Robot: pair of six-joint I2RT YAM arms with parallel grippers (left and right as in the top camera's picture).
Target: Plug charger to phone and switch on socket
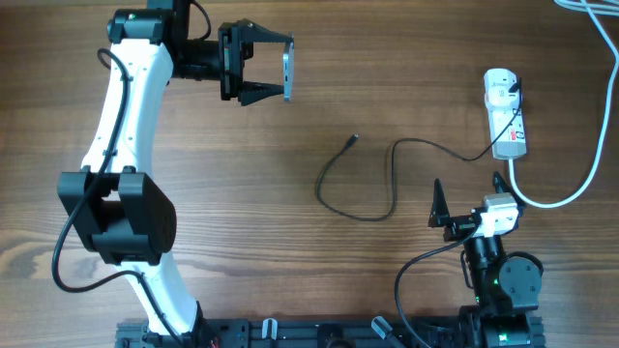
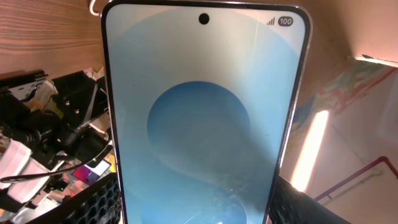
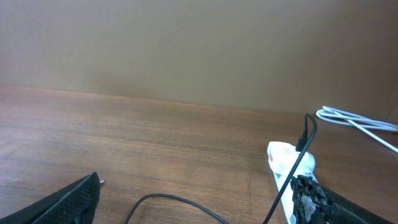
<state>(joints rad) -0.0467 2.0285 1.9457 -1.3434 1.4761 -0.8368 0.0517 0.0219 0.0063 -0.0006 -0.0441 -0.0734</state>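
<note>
Phone clamped in L gripper; charger tip on table, well apart.

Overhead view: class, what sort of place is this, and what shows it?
Probably a robotics lab bench: a wooden table, the left gripper holding a cyan-screened smartphone, and a white plastic power strip with a thin black charger cable.

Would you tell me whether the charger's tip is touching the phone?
Apart: overhead, the charger's tip lies on the table, well clear of the phone in the left gripper.
</note>
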